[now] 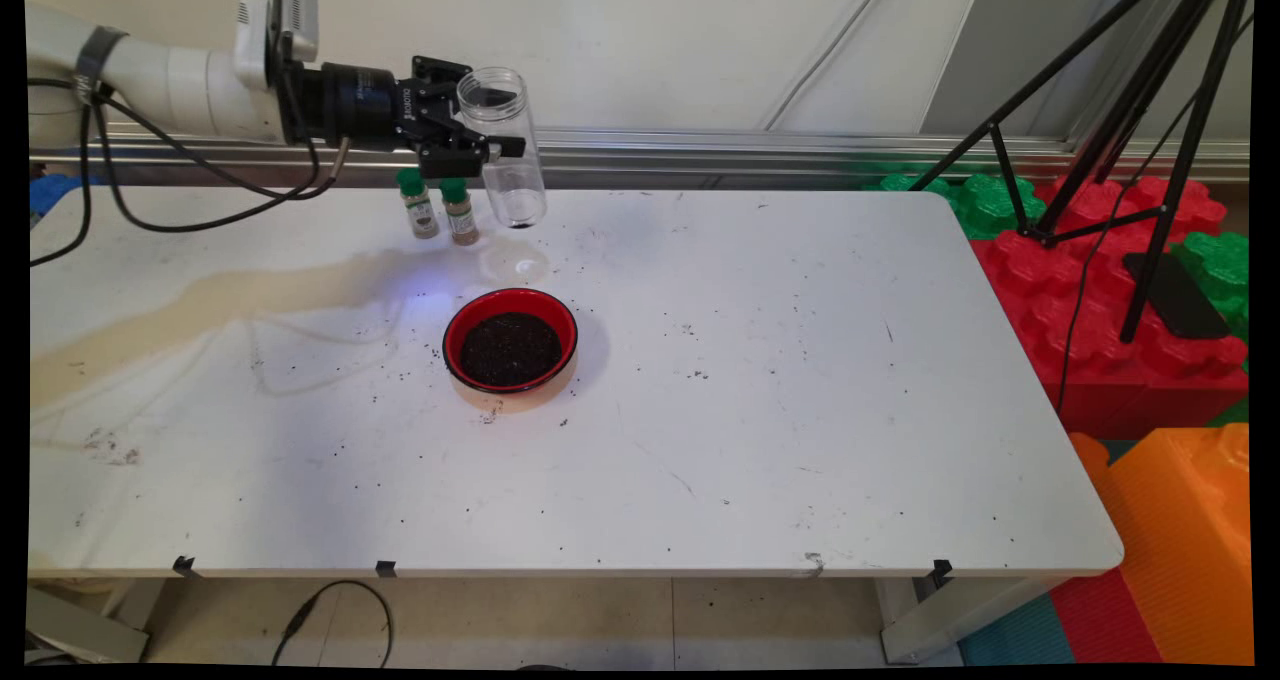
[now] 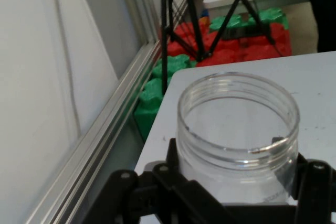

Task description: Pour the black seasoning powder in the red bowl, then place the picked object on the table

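Observation:
My gripper [image 1: 490, 145] is shut on a clear plastic jar [image 1: 503, 147], held upright and lifted above the table's far side. The jar looks nearly empty, with a few dark grains at its bottom. In the hand view the jar's open threaded mouth [image 2: 239, 116] fills the middle, with the black fingers [image 2: 173, 171] clamped on either side of it. Below and nearer the camera sits a red bowl [image 1: 510, 340] filled with dark grains. Two small spice bottles [image 1: 440, 205] with green caps stand just left of the jar, under the gripper.
Dark grains are scattered on the white table [image 1: 800, 410] around the bowl. My arm's brownish shadow [image 1: 200, 300] runs across the left side. A black tripod [image 1: 1130, 140] and red, green and orange foam blocks [image 1: 1150, 360] stand off the right edge.

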`<action>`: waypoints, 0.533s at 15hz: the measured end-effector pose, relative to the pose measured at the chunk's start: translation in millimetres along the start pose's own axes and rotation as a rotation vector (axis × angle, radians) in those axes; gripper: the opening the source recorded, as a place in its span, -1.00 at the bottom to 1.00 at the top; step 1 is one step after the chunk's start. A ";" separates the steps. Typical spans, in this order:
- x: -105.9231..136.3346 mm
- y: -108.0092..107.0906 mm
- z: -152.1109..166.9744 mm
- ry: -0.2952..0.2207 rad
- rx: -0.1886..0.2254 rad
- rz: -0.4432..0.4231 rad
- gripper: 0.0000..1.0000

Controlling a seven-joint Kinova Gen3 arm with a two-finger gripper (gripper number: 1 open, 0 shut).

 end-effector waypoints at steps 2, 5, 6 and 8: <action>-4.1 -3.3 3.5 -0.005 0.015 -0.021 -1.00; -14.6 -10.0 11.7 -0.016 0.047 -0.064 -1.00; -18.1 -11.9 14.2 -0.020 0.056 -0.075 -1.00; -26.2 -16.2 19.9 -0.028 0.077 -0.100 -1.00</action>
